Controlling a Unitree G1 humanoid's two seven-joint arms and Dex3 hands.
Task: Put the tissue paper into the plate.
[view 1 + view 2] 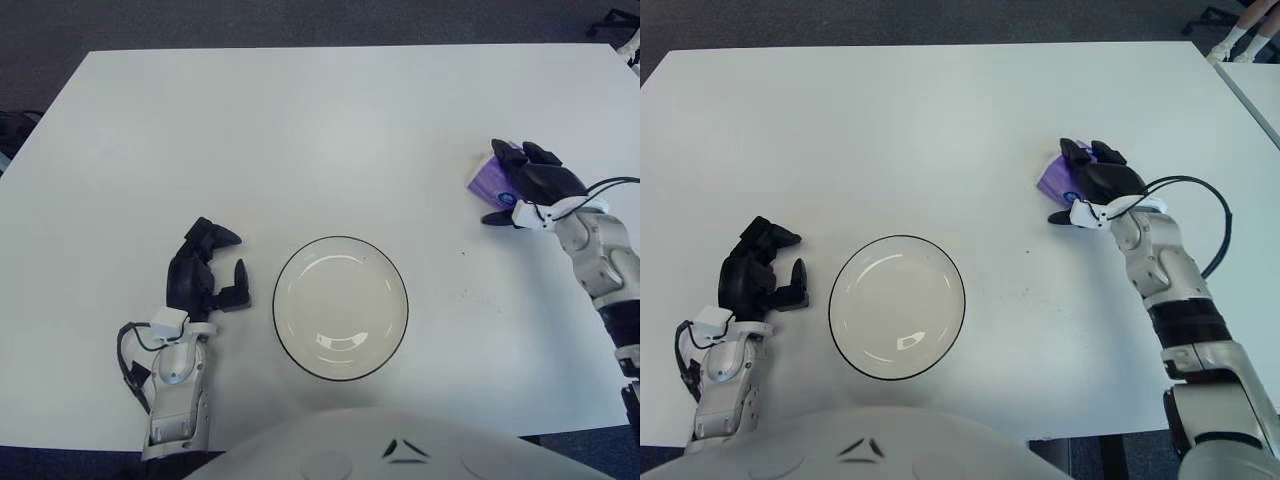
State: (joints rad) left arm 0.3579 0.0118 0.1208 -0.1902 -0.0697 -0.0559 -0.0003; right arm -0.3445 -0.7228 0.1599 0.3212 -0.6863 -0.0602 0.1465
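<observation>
Right eye view, right of frame: right hand (pixel 1092 186) fingers curl over the purple tissue pack (pixel 1054 179), probably light and squashy, best held across its sides.

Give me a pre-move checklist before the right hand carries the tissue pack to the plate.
1. Right hand closed over the tissue pack: ok.
2. Grip firm enough to lift: cannot tell.
3. Pack clear of the table: cannot tell.
4. Plate empty, upright: ok.
5. Path from pack to plate free of objects: ok.
6. Left hand left of the plate, holding nothing, outside the path: ok.
</observation>
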